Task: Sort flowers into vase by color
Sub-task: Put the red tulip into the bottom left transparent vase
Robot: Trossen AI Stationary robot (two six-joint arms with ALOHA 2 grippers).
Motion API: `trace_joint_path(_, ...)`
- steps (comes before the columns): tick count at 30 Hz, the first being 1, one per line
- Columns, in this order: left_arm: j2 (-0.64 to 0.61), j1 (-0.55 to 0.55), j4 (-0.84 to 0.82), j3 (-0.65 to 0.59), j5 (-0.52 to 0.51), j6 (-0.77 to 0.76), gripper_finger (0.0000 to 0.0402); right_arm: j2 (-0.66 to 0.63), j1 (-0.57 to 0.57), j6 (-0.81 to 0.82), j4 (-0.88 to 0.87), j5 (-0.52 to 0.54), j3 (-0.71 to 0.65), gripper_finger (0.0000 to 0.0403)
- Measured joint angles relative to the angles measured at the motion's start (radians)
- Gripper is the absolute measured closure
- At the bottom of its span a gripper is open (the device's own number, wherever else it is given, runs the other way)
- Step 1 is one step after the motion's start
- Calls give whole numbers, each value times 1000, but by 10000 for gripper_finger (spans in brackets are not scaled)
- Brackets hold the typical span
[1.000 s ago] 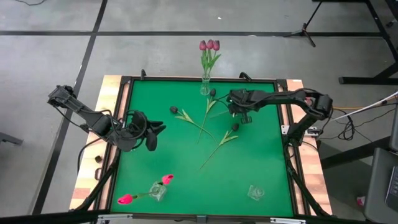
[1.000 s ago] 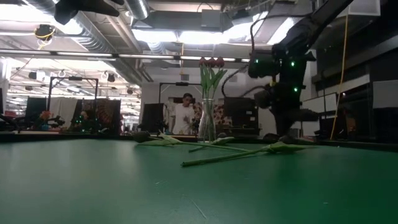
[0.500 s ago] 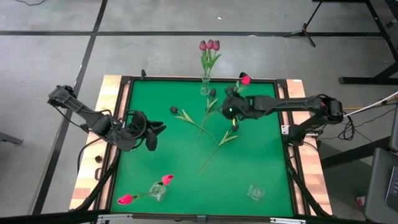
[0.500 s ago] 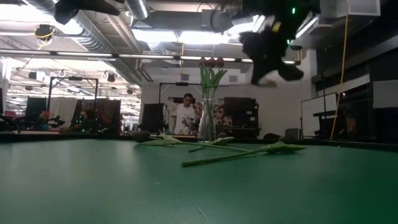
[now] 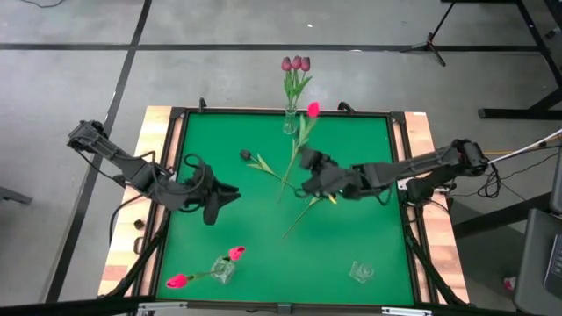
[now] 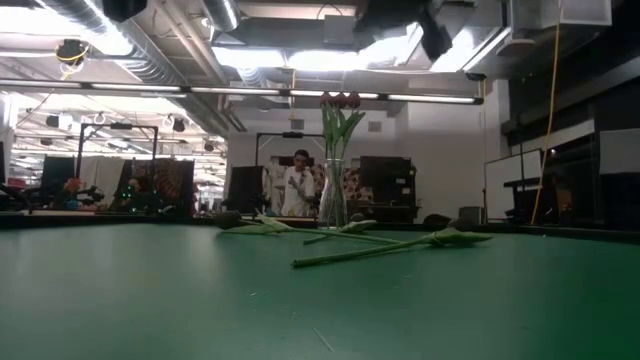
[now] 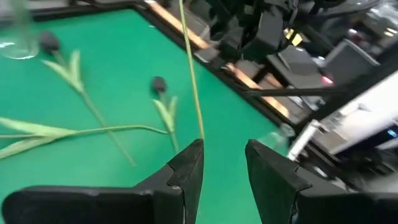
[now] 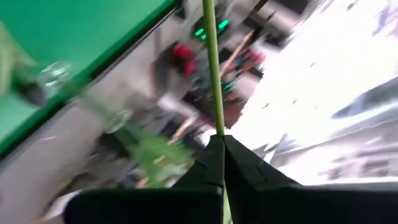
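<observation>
Above mat centre, right end effector [image 5: 309, 163] clamps thin green stem of pink-red tulip [image 5: 313, 110]; left end effector [image 5: 230, 191] half-open, empty.

Worktop [image 5: 263, 254], high view, clock positions taken from its centre.

- 12 o'clock, far edge: vase [image 5: 290, 123] upright, holding three tulips [image 5: 296, 64].
- Centre to 11 o'clock: three loose tulips [image 5: 281, 171] lying flat, stems crossing.
- 1 o'clock: raised tulip [image 5: 313, 110], its stem pinched in the right end effector [image 5: 309, 171], clear of the worktop.
- 9 o'clock: left end effector [image 5: 224, 195], over the worktop, fingers parted, nothing between them.
- 7 o'clock, near edge: second vase [image 5: 222, 269] with two tulips [image 5: 235, 253] in it, leaning left.
- 5 o'clock, near edge: third vase [image 5: 361, 272], standing alone.
</observation>
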Motion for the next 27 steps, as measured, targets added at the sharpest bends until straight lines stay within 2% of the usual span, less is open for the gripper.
trace_joint_path(7, 0, 45, 54, 0, 120, 30, 285, 0, 112, -263, 206, -121, 0, 403)
trace_joint_path(12, 5, 100, 86, 0, 267, 33, 285, 1, 138, -308, 271, -228, 0, 403)
trace_joint_path(16, 37, 151, 194, 0, 427, 72, 285, 1, 133, -315, 293, -297, 0, 403)
trace_joint_path(21, 97, 216, 292, 0, 614, 102, 285, 17, 134, -394, 370, -323, 0, 403)
trace_joint_path(27, 143, 289, 306, 0, 713, 103, 285, 25, 134, -484, 418, -401, 0, 403)
